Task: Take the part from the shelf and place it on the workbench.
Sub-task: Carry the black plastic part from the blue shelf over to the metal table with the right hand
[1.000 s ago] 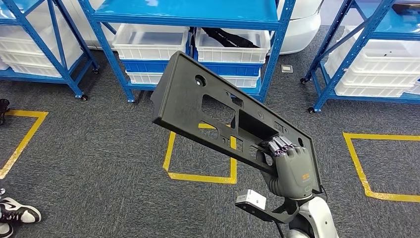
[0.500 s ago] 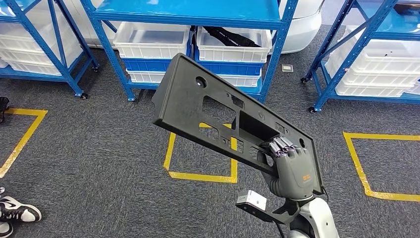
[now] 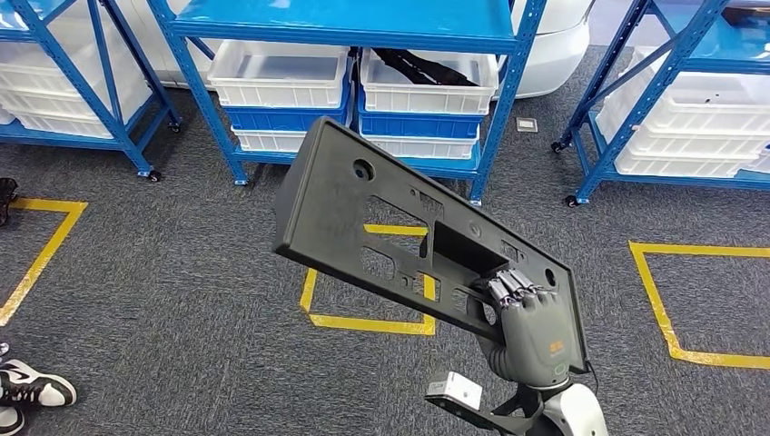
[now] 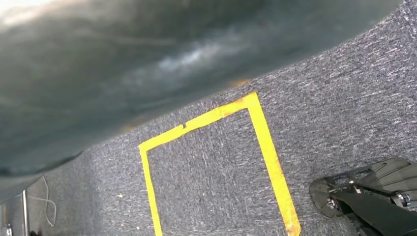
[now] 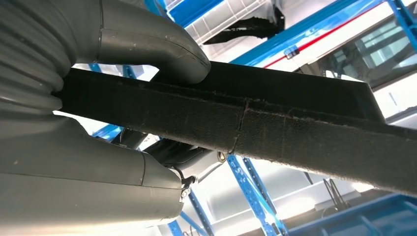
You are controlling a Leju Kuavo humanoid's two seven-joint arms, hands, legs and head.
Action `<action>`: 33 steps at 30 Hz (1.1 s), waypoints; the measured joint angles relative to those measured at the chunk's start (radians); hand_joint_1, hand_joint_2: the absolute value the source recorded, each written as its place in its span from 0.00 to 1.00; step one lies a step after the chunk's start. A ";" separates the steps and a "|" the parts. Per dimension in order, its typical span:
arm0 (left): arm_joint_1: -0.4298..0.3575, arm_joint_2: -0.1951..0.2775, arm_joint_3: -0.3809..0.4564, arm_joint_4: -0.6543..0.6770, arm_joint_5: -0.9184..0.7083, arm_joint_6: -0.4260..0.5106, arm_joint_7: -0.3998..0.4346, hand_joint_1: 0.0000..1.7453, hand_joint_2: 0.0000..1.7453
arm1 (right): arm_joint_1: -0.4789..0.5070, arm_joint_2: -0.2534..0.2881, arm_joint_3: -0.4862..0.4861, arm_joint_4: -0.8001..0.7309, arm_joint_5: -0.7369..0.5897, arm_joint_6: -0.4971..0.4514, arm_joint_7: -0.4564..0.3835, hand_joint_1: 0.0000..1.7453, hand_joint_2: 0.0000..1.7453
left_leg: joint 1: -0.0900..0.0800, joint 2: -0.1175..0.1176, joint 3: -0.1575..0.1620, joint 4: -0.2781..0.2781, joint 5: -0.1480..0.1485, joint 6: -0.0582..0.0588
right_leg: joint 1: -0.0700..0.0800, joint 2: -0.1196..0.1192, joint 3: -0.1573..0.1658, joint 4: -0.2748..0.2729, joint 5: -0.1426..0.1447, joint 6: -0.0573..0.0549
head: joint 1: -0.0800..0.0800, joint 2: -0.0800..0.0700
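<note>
The part (image 3: 327, 200) is a long, flat, dark grey panel with several cut-outs, held tilted in the air over the carpet. My right hand (image 3: 529, 327) grips its near right end, with the fingers hooked through a cut-out. In the right wrist view the thumb (image 5: 147, 44) presses on one face of the part's edge (image 5: 295, 128), and the rest of the hand sits against the other face. My left hand (image 4: 123, 59) shows in the left wrist view as a blurred grey mass above the carpet. Its fingers cannot be made out.
A blue shelf (image 3: 345, 23) with white bins (image 3: 277, 73) stands straight ahead, and more blue shelves stand at the left (image 3: 54, 54) and right (image 3: 672, 54). Yellow tape squares (image 3: 368, 322) mark the grey carpet. A person's shoe (image 3: 32, 386) is at the lower left.
My right hand has come down slightly with the part, and the panel's far end now sits lower and a bit further left. The shelves have not moved.
</note>
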 joint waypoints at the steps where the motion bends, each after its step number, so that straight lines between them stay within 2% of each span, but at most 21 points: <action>1: 0.000 0.000 0.000 0.000 0.000 0.000 -0.002 0.00 0.00 | 0.004 0.005 0.005 0.002 0.001 -0.009 -0.001 1.00 1.00 | 0.000 0.000 0.000 0.000 0.000 0.000 | 0.000 0.000 0.000 0.000 0.000 0.000 | 0.000 0.000; 10: 0.001 0.004 0.006 0.000 0.000 0.000 -0.011 0.00 0.00 | 0.006 0.024 0.024 0.023 -0.046 -0.030 -0.011 1.00 1.00 | 0.000 0.000 0.000 0.000 0.000 -0.001 | 0.000 0.000 0.000 0.000 0.000 0.000 | 0.000 0.000; 26: 0.001 0.007 0.016 0.000 -0.012 0.000 -0.013 0.00 0.00 | 0.006 0.024 0.027 0.027 -0.037 -0.027 -0.012 1.00 1.00 | 0.000 0.000 -0.001 0.000 0.000 0.000 | -0.001 0.000 0.000 0.000 0.000 0.000 | 0.000 0.000; 33: 0.001 0.010 0.016 0.000 -0.018 0.000 -0.013 0.00 0.00 | 0.007 0.024 0.027 0.027 -0.015 -0.027 -0.012 1.00 1.00 | -0.007 -0.002 -0.006 0.009 -0.008 0.014 | -0.006 0.000 0.000 -0.003 0.001 0.009 | 0.000 0.000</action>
